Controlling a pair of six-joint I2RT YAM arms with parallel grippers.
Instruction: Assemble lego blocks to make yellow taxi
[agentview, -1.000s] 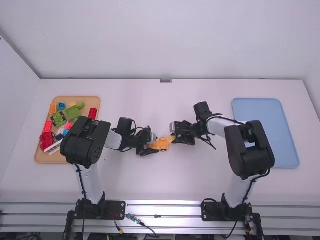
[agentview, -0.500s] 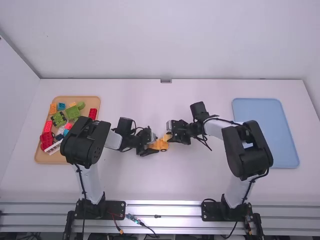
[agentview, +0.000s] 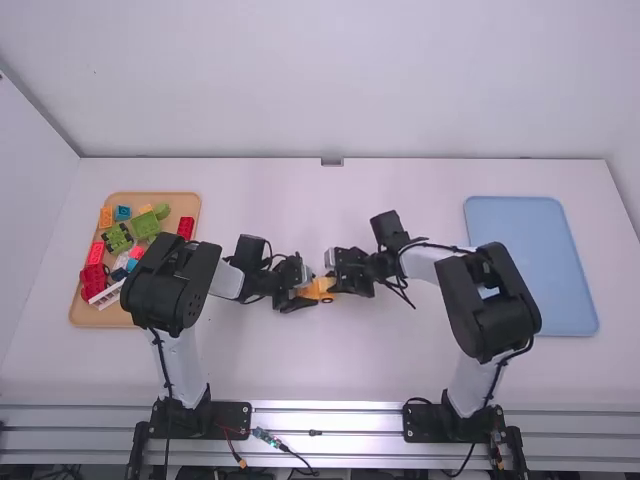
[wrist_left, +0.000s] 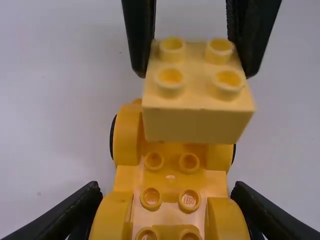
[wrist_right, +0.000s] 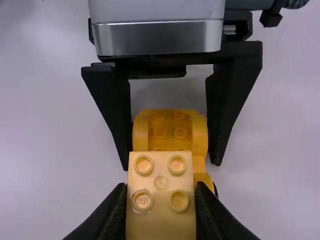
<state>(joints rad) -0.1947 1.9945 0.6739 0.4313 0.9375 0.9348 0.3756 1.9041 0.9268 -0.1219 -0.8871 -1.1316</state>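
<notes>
while your right gripper (agentview: 333, 284) pinches a pale yellow block (wrist_right: 160, 182), your left gripper (agentview: 308, 291) clasps the yellow wheeled base (wrist_left: 170, 177) by its sides. you have the block over part of the base, though you can't tell if they touch, and around them lies your white table (agentview: 385, 360), tan tray (agentview: 88, 317) of blocks at left, blue tray (agentview: 532, 260) at right.

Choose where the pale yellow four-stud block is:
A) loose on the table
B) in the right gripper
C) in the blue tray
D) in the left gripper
B: the right gripper clamps the pale yellow block by its sides, while the left gripper grips the wheeled base.
</notes>
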